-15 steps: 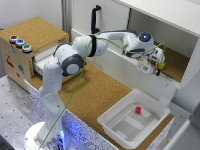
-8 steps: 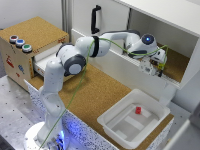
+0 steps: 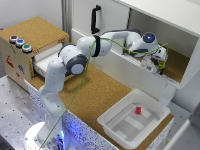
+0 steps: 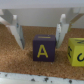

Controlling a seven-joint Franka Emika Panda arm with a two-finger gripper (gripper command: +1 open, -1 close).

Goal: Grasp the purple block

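Note:
The purple block [image 4: 43, 48] has a yellow letter A on its face and rests on the cork floor of a shelf compartment. In the wrist view it sits between my gripper's [image 4: 39, 42] two white fingers [image 4: 16, 31], which stand apart on either side of it without touching it. The gripper is open. In the exterior view my gripper [image 3: 159, 64] reaches into the white compartment at the right, and the block is hidden behind it there.
A yellow block [image 4: 76, 51] lies close beside the purple one, just outside one finger. A white tray [image 3: 117, 120] holding a small red block [image 3: 138, 110] stands in front. A wooden box [image 3: 20, 60] with an open drawer [image 3: 47, 61] is at the exterior view's left.
The arm has barely moved. The gripper stays inside the compartment over the block.

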